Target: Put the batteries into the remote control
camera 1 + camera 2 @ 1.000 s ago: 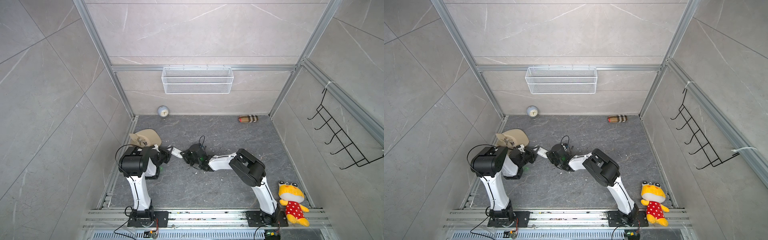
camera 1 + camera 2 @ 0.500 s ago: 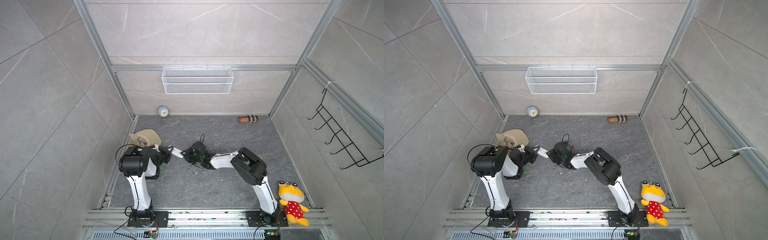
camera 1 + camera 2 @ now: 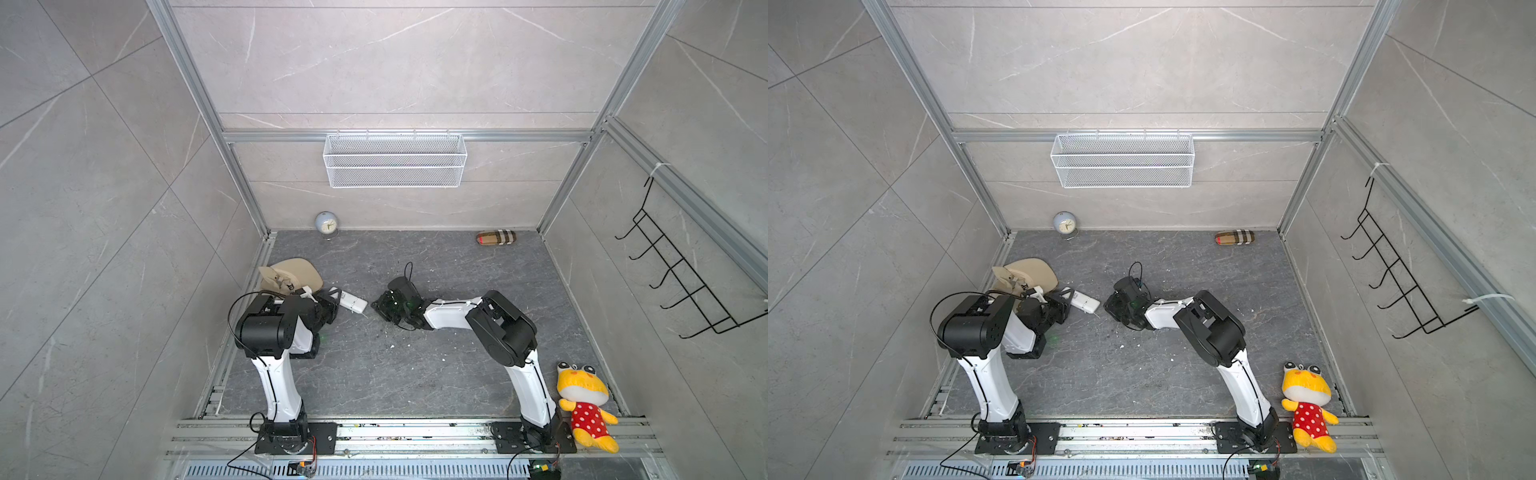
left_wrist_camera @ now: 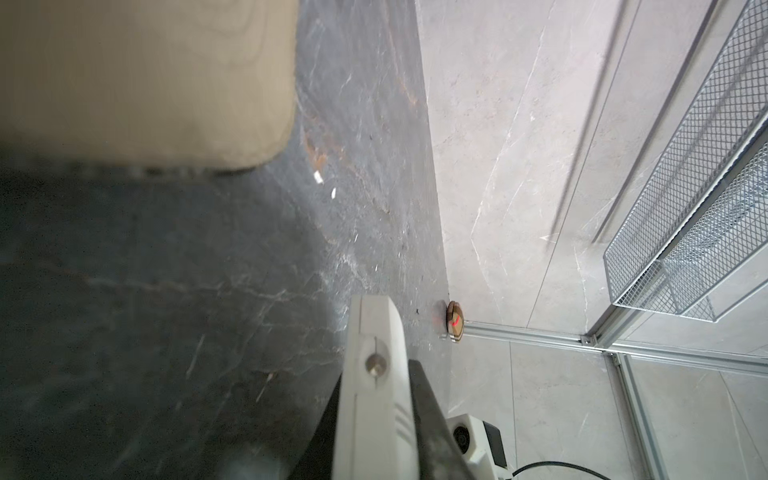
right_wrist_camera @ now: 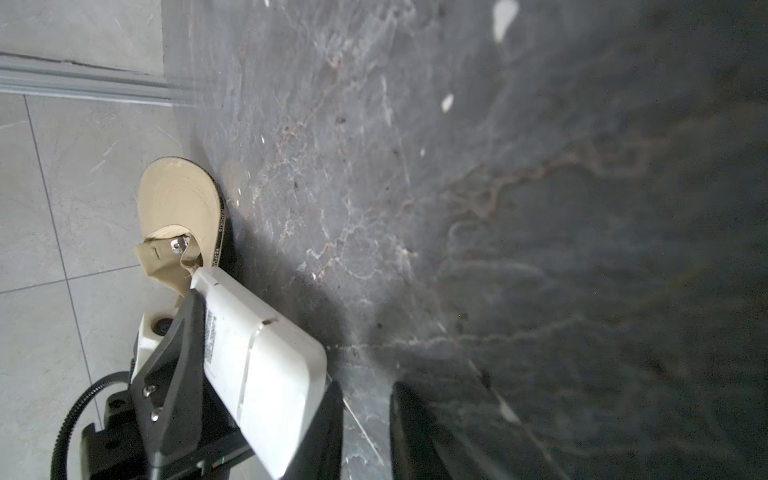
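Grey floor (image 3: 374, 374) | left jaws clamp remote control (image 3: 353, 302) | right jaws parted

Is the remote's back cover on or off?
On, it seems: the remote control, clamped in the left gripper, shows an unbroken white back with only a seam; no open compartment.

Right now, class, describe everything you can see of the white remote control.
The remote control is a white, smooth plastic oblong with rounded corners. The right wrist view shows its back: a printed label, a small notch and the seam of a cover that looks in place. The left end effector is shut on one end, black fingers on its two faces. The other end sticks out free, apparently lifted above the dark floor, casting a shadow. No batteries show.
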### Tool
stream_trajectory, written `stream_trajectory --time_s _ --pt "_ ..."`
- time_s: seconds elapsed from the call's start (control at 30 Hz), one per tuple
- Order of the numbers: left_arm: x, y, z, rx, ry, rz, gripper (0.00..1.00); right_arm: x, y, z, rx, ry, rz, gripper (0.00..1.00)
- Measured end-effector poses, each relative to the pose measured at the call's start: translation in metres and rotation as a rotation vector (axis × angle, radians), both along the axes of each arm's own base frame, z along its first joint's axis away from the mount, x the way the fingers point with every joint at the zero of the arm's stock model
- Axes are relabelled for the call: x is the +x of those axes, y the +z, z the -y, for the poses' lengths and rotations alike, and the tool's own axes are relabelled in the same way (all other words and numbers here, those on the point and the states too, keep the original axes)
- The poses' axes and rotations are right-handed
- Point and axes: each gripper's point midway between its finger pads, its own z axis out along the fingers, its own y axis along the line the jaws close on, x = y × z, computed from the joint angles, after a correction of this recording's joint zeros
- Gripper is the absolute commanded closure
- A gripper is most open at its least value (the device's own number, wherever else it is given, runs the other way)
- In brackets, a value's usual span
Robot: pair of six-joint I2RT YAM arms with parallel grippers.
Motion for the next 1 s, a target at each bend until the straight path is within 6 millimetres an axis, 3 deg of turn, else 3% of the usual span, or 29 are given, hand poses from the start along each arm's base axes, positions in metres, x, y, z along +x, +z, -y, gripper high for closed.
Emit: stream_trajectory --time_s 0.13,0.27,0.37,0.57,0.77,1.0 --pt "0.000 -0.001 0.000 0.023 -0.004 0.006 1.00 0.005 0.003 0.006 -0.013 0.008 0.020 0.67" --pt "-0.002 -0.004 -0.003 0.029 0.013 -0.004 1.00 0.003 0.012 0.003 0.005 0.036 0.046 0.38" --pt "-0.001 -0.005 -0.004 0.012 0.031 -0.013 1.00 0.002 0.020 -0.002 0.047 0.042 0.050 0.27" --pt "0.001 -0.003 -0.004 -0.035 0.074 -0.026 1.00 -0.003 0.024 -0.010 0.094 0.032 0.031 0.26" --pt "0.000 -0.003 0.006 -0.065 0.094 -0.041 1.00 -0.012 0.022 -0.026 0.147 0.035 0.004 0.32" --pt "0.001 -0.001 0.013 -0.077 0.096 -0.040 1.00 -0.006 0.020 -0.037 0.202 0.013 -0.010 0.39"
